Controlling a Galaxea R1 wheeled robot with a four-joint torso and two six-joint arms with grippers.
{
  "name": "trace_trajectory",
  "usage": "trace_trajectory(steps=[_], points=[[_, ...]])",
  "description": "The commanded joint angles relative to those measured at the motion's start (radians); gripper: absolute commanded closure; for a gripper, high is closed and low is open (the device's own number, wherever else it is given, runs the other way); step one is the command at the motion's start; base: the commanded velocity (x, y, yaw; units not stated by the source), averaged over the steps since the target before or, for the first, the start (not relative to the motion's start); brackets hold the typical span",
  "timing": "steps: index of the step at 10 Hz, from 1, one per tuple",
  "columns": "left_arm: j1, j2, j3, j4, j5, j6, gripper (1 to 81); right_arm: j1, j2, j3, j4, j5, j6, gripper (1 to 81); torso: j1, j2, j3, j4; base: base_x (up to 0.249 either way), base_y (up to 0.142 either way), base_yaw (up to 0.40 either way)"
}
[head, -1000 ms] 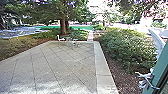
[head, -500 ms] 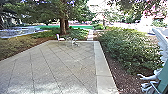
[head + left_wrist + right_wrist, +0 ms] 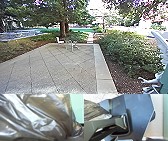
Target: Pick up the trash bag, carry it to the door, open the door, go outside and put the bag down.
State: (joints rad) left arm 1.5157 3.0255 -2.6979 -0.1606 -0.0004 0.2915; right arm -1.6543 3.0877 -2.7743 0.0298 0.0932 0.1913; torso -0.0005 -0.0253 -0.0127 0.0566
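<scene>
At the right edge of the head view, my right gripper is beside the green edge of the door; whether they touch I cannot tell. The brown, shiny trash bag is very close to the camera in the left wrist view, with its folds drawn together low in that picture. Part of the same bag also shows in the right wrist view, beside the robot's dark plate. A pale green strip of the door stands along the other side there.
Ahead lies a paved patio with a pale border. A white chair and other light furniture stand at its far end. Dense shrubs line the right side; a tree trunk rises beyond.
The green door edge covers less of the head view's right side than before. My right arm and gripper sit slightly lower and further right there. The outdoor scene has shifted slightly with the camera.
</scene>
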Motion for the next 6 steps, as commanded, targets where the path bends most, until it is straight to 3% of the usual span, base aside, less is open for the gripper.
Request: trace_trajectory(steps=[1,6], points=[[-0.058,0.0,0.004,0.001,0.042,0.009,81.1,0.046,0.005,0.004,0.001,-0.052,-0.001,1.0,0.001,0.0,0.0,0.0,0.123,0.0,0.0],[-0.056,0.001,0.004,0.001,0.04,0.009,81.1,0.047,0.006,0.004,-0.001,-0.052,-0.001,1.0,0.001,0.0,0.0,0.0,0.144,0.0,0.0]])
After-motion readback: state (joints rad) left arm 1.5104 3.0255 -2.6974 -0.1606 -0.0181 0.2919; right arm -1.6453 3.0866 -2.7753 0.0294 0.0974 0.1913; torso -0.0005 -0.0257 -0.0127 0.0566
